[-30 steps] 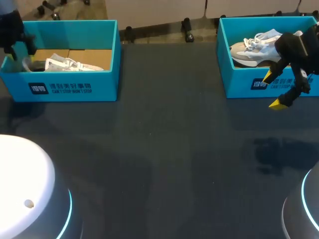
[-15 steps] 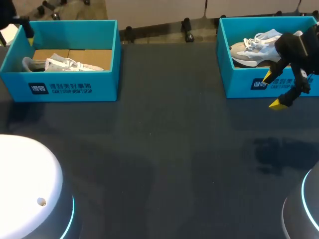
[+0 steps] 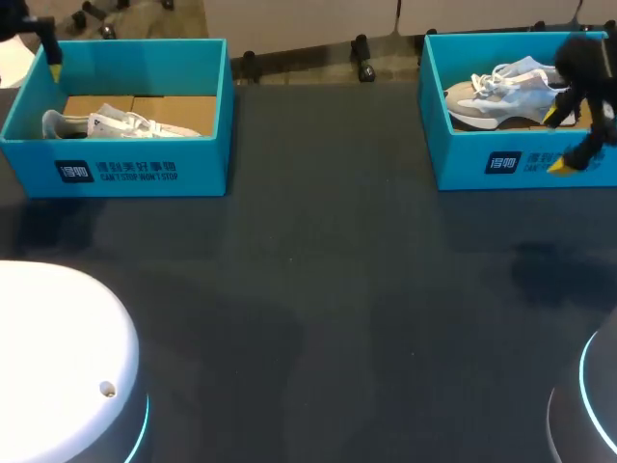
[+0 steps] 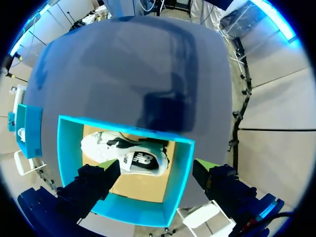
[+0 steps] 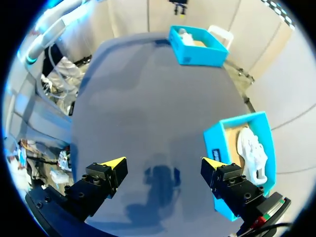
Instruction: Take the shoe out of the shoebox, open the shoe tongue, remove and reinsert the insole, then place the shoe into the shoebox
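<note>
Noted: left gripper [image 4: 155,167] wide open, empty, shoe [image 4: 123,154] ahead of it in upper-left shoebox [image 3: 145,169]; right gripper [image 3: 559,140] likewise spread, empty. Shoe judged light, soft-uppered; best gripped at heel collar.

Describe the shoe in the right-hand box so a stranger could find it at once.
On the dark table, two teal shoeboxes stand at the far edge; take the right shoebox, where my right end effector hangs. The grey shoe with white laces lies inside it, whereas the left shoebox holds a white shoe with black trim.
</note>
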Tool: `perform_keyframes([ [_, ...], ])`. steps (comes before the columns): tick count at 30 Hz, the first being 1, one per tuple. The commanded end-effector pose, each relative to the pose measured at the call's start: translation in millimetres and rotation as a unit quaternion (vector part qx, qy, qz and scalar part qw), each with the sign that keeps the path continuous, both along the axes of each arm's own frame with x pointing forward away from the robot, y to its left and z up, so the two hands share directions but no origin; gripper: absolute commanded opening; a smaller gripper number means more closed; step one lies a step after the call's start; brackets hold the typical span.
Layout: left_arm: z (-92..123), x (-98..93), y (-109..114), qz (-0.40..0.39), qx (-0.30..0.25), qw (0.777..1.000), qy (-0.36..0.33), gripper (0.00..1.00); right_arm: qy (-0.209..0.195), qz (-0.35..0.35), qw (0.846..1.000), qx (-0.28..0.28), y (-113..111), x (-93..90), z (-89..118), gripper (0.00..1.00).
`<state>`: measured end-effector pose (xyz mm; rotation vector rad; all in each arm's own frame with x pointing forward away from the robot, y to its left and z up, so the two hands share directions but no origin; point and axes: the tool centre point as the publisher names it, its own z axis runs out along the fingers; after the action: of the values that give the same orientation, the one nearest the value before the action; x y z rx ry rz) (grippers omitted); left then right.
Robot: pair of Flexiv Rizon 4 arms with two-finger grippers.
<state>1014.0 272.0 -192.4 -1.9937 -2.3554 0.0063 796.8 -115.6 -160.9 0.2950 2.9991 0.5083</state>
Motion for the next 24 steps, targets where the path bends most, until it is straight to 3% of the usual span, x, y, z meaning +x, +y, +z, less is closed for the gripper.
perform_keyframes([
  [1, 2.2, -1.7, -1.3, 0.000, 0.003, 1.000, -0.001, 1.00, 0.015, -0.017, 1.000, 0.000, -13.3, 34.6, 8.3, 1.00],
  [10, 2.2, -1.7, -1.3, 0.000, 0.003, 1.000, -0.001, 1.00, 0.023, -0.097, 0.995, 0.023, -36.4, 84.0, 16.2, 1.00],
  [13, 2.2, -1.7, -1.3, 0.000, 0.003, 1.000, -0.001, 1.00, 0.014, -0.192, 0.981, 0.020, -49.8, 100.0, 21.7, 1.00],
  [16, 2.2, -1.7, -1.3, 0.000, 0.003, 1.000, -0.001, 1.00, -0.009, -0.278, 0.959, 0.053, -64.2, 108.7, 24.3, 1.00],
  [24, 2.2, -1.7, -1.3, 0.000, 0.003, 1.000, -0.001, 1.00, -0.009, -0.278, 0.959, 0.053, -64.2, 108.7, 24.3, 1.00],
])
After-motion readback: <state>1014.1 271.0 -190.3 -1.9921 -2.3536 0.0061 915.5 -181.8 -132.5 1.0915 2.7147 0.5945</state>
